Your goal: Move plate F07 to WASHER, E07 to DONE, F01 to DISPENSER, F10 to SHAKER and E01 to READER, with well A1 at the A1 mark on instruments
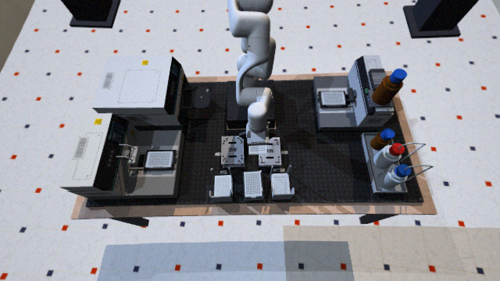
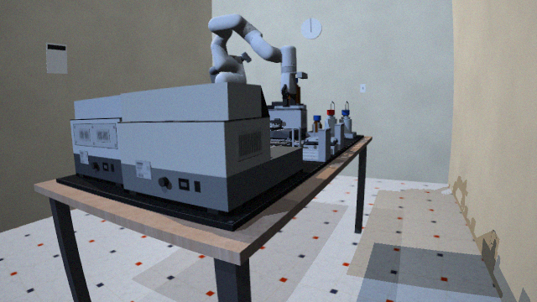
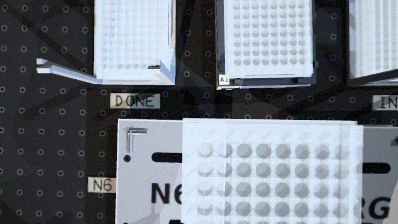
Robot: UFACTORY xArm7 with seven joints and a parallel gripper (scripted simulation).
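Observation:
My gripper [image 1: 258,145] [image 2: 289,99] is shut on a white well plate [image 1: 258,148] [image 3: 272,170] and holds it above the deck, over the gap between the N6 nest [image 1: 271,155] [image 3: 145,165] and the RG nest [image 1: 232,151] [image 3: 382,202]. The plate hides the fingertips in the wrist view. Just ahead are three stations in a row: the DONE rack [image 1: 282,184] [image 3: 65,70] with a plate [image 3: 132,40] inside, a middle station with a plate [image 1: 253,183] [image 3: 267,40] and an A1 mark, and the IN rack [image 1: 223,186] [image 3: 372,40]. I cannot read the held plate's label.
A plate [image 1: 159,159] sits in the instrument at the front left, another plate [image 1: 333,98] in the instrument at the back right. A large grey housing [image 1: 137,83] stands at the back left. Capped bottles [image 1: 391,156] stand in a tray at the right edge.

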